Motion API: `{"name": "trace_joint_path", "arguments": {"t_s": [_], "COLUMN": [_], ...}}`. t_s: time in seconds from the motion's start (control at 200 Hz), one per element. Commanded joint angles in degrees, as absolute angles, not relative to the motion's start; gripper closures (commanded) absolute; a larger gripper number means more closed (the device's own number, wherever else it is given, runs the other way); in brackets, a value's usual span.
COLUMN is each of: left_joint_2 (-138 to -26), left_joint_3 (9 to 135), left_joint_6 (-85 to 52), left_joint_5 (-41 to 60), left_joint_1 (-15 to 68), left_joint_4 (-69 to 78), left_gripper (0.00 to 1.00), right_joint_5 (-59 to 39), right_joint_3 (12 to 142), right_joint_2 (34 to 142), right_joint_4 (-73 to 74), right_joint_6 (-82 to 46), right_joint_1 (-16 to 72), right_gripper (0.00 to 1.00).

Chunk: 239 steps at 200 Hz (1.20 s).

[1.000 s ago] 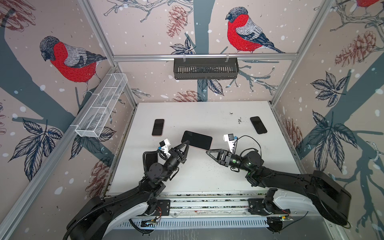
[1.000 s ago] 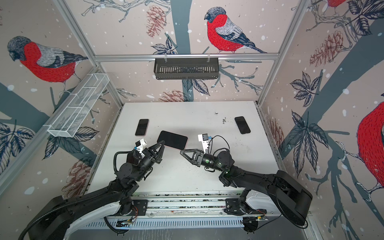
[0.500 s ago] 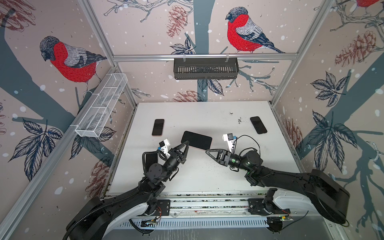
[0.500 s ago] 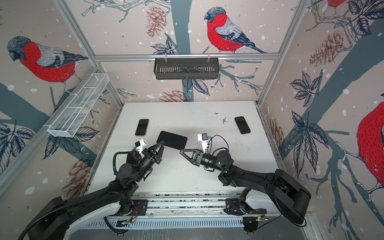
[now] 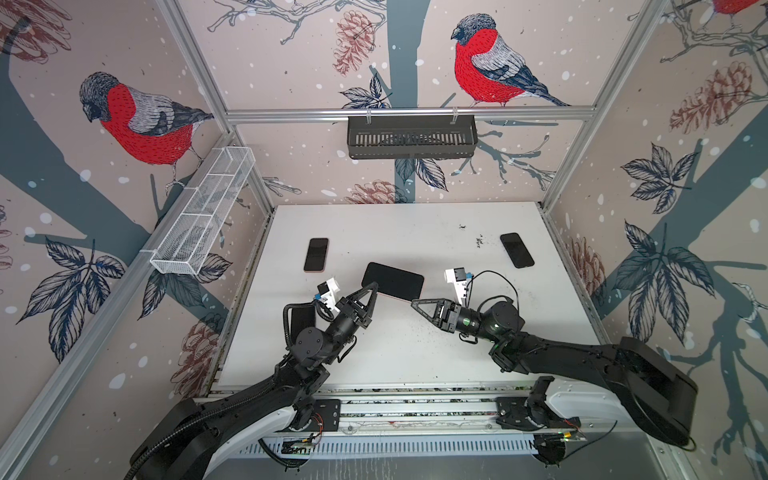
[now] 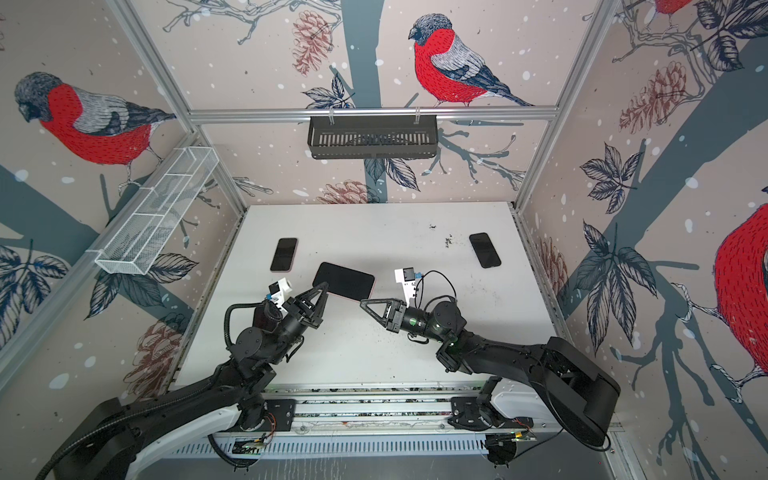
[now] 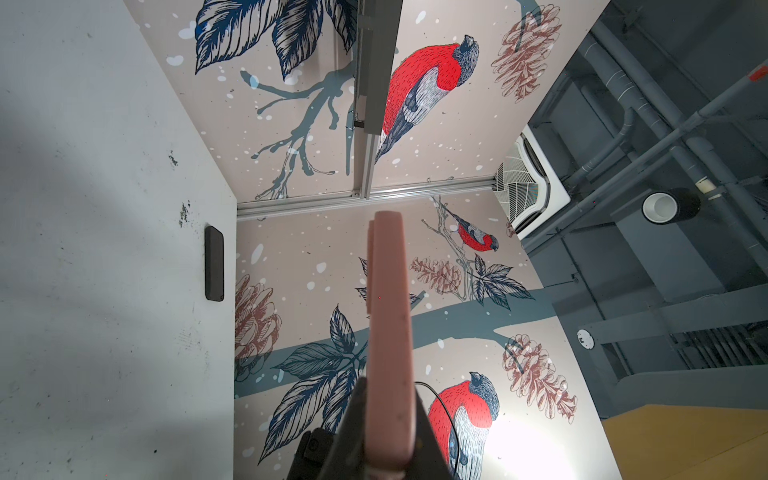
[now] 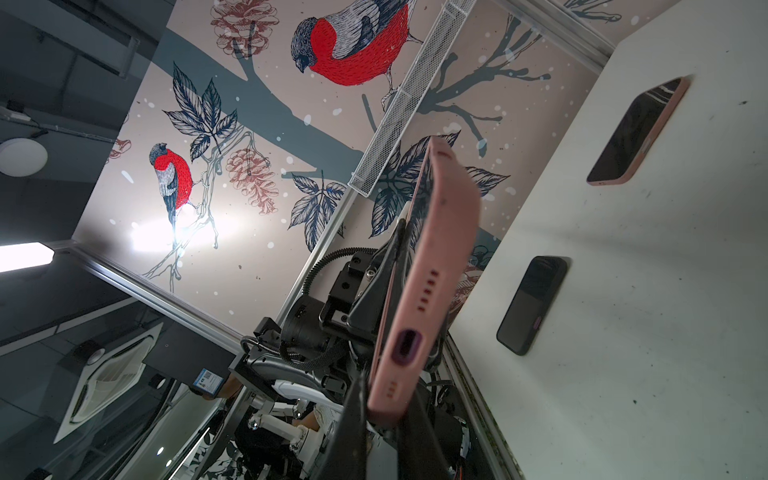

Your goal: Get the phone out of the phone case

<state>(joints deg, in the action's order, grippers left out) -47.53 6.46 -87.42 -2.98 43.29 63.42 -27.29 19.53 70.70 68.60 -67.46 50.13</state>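
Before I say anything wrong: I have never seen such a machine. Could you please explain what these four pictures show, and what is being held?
This is a robot with two black arms, each ending in a two-finger gripper. Two pictures look down from one camera head above, so they are almost the same. The other two come from small cameras on the wrists, so they look tilted.

The left gripper and the right gripper each pinch one end of a phone in a pink case, which is held in the air above the white table.

Three more phones lie on the table: a pink-edged phone at the back left, a dark phone at the back right, and a half-hidden phone beside the left arm.
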Motion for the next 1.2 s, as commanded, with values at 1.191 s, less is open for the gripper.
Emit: {"name": "trace_joint_path", "arguments": {"t_s": [1.191], "left_joint_2": [-40.79], "left_joint_3": [12.35], "left_joint_6": [-91.19], "left_joint_5": [0.09], "left_joint_1": [44.92], "left_joint_4": [52.16], "left_gripper": [1.0], "right_joint_5": [-31.99], "right_joint_3": [19.0], "right_joint_2": [78.52], "right_joint_4": [69.04], "right_joint_6": [-38.35], "right_joint_1": [49.76], "right_gripper": [0.99]}}
